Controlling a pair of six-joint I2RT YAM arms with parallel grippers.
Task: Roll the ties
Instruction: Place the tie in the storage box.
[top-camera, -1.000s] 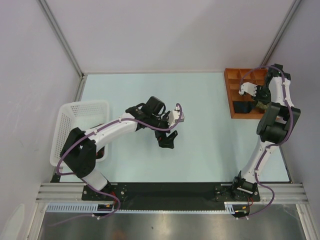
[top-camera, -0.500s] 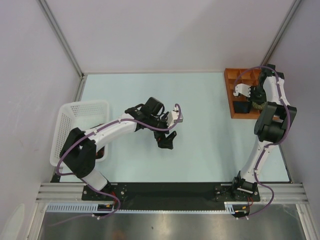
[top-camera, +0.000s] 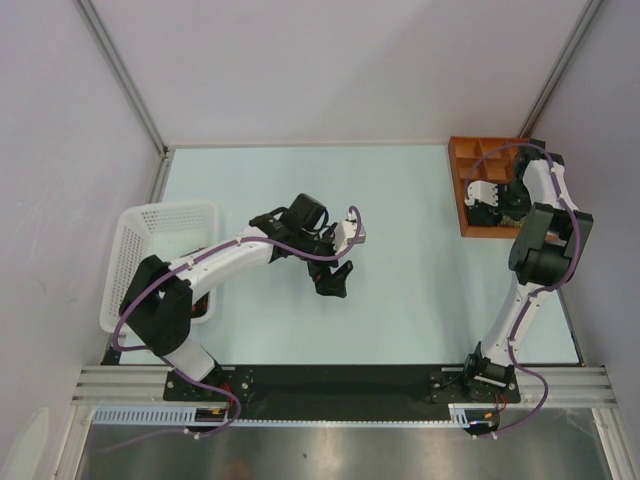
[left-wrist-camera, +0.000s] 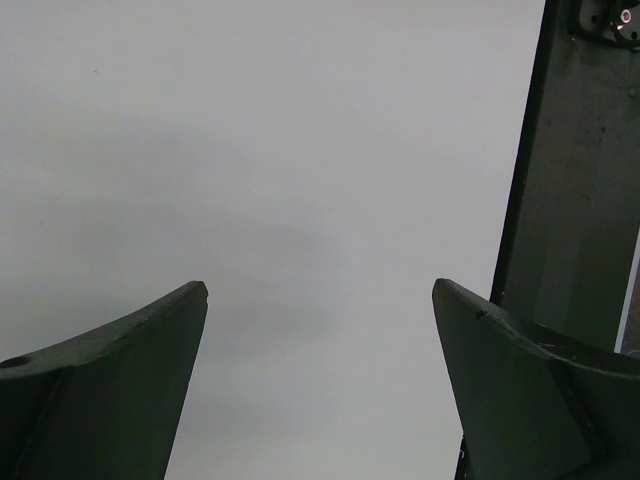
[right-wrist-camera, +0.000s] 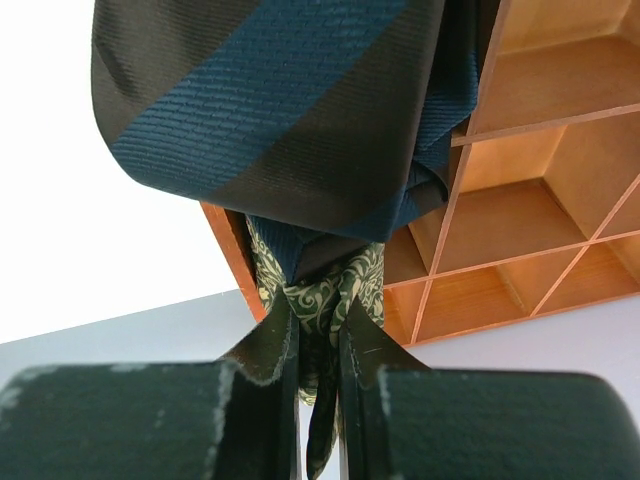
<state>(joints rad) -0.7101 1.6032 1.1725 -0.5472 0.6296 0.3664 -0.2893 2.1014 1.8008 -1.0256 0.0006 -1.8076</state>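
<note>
My right gripper (right-wrist-camera: 318, 312) is shut on an olive-green tie (right-wrist-camera: 352, 278) with a pale scroll pattern, pinching a fold of it at the corner of the orange compartment tray (right-wrist-camera: 520, 220). A dark tie with blue and black stripes (right-wrist-camera: 270, 110) bulges just beyond the fingertips, over the olive one. In the top view the right gripper (top-camera: 495, 196) is over the near-left part of the tray (top-camera: 468, 158). My left gripper (top-camera: 333, 278) hovers open and empty over mid-table; the left wrist view shows its fingers (left-wrist-camera: 120, 350) spread over bare surface.
A white mesh basket (top-camera: 150, 250) stands at the left edge of the table beside the left arm. The tray's other compartments (right-wrist-camera: 560, 70) look empty. The dark strip along the table's near edge shows at the right of the left wrist view.
The right wrist has shifted a little over the tray and settled lower on its near-left part. The left gripper has hardly moved and stays open.
</note>
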